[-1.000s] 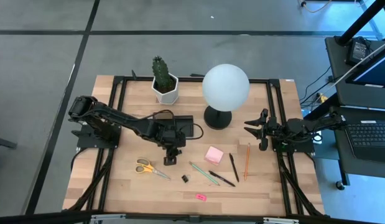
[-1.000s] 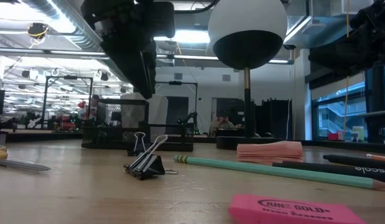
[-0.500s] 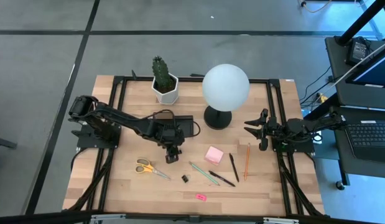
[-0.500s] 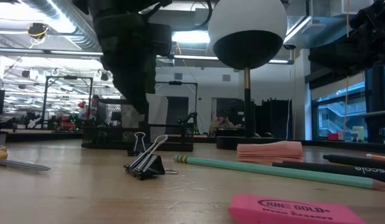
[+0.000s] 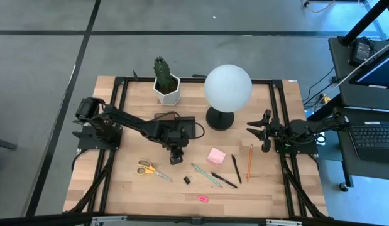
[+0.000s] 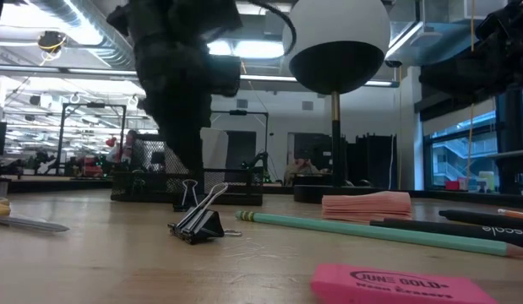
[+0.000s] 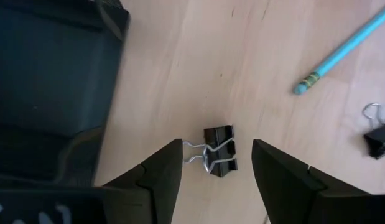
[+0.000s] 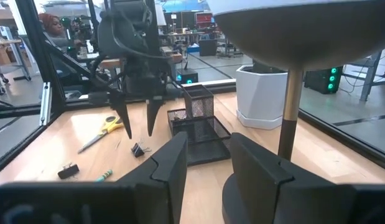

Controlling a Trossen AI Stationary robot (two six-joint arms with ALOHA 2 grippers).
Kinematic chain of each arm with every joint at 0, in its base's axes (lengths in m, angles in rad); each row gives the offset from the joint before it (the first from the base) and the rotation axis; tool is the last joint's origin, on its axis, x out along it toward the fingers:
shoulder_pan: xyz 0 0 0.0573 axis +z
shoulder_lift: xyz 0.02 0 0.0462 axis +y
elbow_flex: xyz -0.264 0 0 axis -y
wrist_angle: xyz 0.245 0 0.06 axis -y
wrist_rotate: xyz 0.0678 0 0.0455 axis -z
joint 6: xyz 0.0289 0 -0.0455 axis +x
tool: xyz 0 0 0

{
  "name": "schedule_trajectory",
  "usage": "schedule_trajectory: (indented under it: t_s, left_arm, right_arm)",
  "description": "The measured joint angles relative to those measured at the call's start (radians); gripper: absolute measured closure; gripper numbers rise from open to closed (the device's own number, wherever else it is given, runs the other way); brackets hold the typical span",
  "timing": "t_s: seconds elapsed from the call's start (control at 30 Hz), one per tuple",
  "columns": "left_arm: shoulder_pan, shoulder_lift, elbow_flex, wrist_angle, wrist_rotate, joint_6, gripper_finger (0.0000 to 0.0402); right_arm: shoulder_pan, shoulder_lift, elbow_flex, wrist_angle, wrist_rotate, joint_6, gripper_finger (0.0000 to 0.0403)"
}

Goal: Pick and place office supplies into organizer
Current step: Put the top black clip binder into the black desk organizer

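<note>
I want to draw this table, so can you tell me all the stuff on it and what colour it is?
binder clips: two, black, one under the left end effector, one nearer the front
scissors: one, yellow handles, front left
sticky-note pad: one, pink, middle
eraser: one, pink, front edge
green pencil: one, front middle
black pens: two, right of it
orange pencil: one, right side
organizer: one, black mesh, beside lamp
lamp: one, white globe, back
cactus: one, green, white pot, back
left end effector: open, above a clip
right end effector: waiting at right edge
</note>
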Motion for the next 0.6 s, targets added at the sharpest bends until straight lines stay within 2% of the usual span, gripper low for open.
schedule_trajectory:
  t_s: [0.43, 0.6]
  left_arm:
    - [0.001, 0.053, 0.0, 0.0, 0.032, 0.001, 0.0218]
    - [0.001, 0.053, -0.001, 0.0, 0.031, 0.001, 0.0235]
  right_arm:
    - [0.0, 0.0, 0.0, -0.001, 0.0, 0.0, 0.0276]
    - [0.0, 0.0, 0.0, -0.001, 0.0, 0.0, 0.0276]
